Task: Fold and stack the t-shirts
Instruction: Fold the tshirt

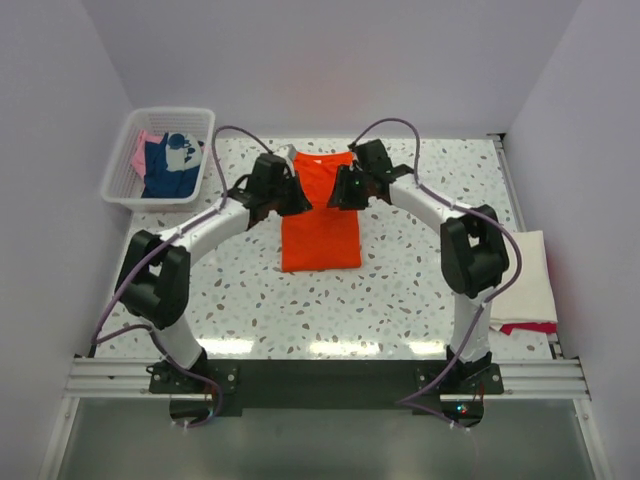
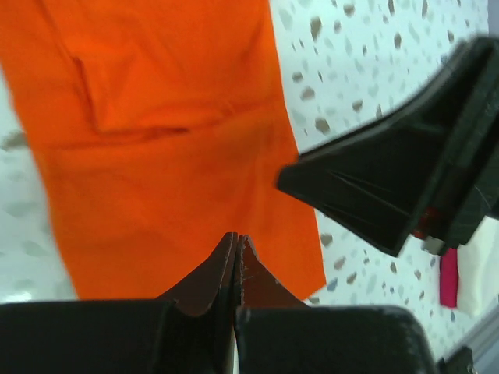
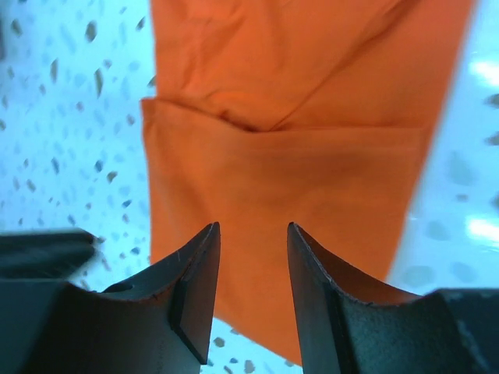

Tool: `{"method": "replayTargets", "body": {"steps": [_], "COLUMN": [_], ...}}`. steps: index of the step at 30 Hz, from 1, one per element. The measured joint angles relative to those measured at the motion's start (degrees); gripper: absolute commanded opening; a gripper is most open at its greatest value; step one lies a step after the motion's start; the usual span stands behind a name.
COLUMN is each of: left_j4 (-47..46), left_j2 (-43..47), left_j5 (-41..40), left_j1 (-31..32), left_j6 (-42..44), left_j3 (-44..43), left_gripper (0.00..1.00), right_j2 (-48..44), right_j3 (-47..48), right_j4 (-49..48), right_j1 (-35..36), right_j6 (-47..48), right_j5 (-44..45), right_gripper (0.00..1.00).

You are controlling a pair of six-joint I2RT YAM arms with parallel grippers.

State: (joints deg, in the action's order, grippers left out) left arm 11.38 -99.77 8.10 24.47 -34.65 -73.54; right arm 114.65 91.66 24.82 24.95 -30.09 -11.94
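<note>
**A:** How did the left gripper (image 2: 236,238) stand?

**B:** Its jaws were pressed together tip to tip, and no cloth showed between them. It hung just over the orange t-shirt (image 1: 320,220), at the left side of the shirt's far half.

**A:** And the right gripper (image 3: 253,230)?

**B:** Its jaws were parted by a moderate gap with nothing in it. It hung over the same shirt, at the right side, facing the left one across the cloth.

**A:** How did the shirt lie?

**B:** It lay flat in the middle of the speckled table (image 1: 420,290), folded to a long narrow rectangle running near to far. The wrist views showed a crosswise fold edge in it.

**A:** Where were the other shirts?

**B:** A navy t-shirt (image 1: 163,172) and a pink t-shirt (image 1: 145,150) were bunched in the white mesh basket (image 1: 118,178) at the far left corner. At the near right edge a cream-white t-shirt (image 1: 530,265) lay on a red t-shirt (image 1: 530,327), well apart from both grippers.
</note>
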Motion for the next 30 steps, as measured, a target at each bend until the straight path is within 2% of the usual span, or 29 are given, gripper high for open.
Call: {"method": "replayTargets", "body": {"steps": [5,10,17,24,30], "left_j4": [-3.4,-6.3,-10.0,-12.4,-12.1], "left_j2": [0.9,-0.9,-4.6,-4.6,-4.2], "left_j5": [2.4,2.8,3.0,2.8,2.8], "left_j1": [4.9,4.7,4.7,4.7,4.7], "left_j6": [-4.4,-7.3,-9.4,-9.8,-9.5], "left_j3": [8.9,14.2,18.0,18.8,18.8], "left_gripper": [0.00,0.00,0.00,0.00,0.00], "right_j2": [1.7,9.9,20.6,22.9,22.6], "right_j3": [-2.8,3.3,12.4,15.0,15.8], "right_j4": [-4.3,-6.0,-5.6,-6.1,-5.4], "right_j1": [2.7,2.6,-0.5,-3.1,-3.7], "right_j6": [-2.5,-4.1,-6.0,-7.6,-7.2], "right_j5": [-7.1,-11.9,-16.5,-22.6,-23.4], "right_gripper": [0.41,0.40,0.40,0.41,0.42]}}
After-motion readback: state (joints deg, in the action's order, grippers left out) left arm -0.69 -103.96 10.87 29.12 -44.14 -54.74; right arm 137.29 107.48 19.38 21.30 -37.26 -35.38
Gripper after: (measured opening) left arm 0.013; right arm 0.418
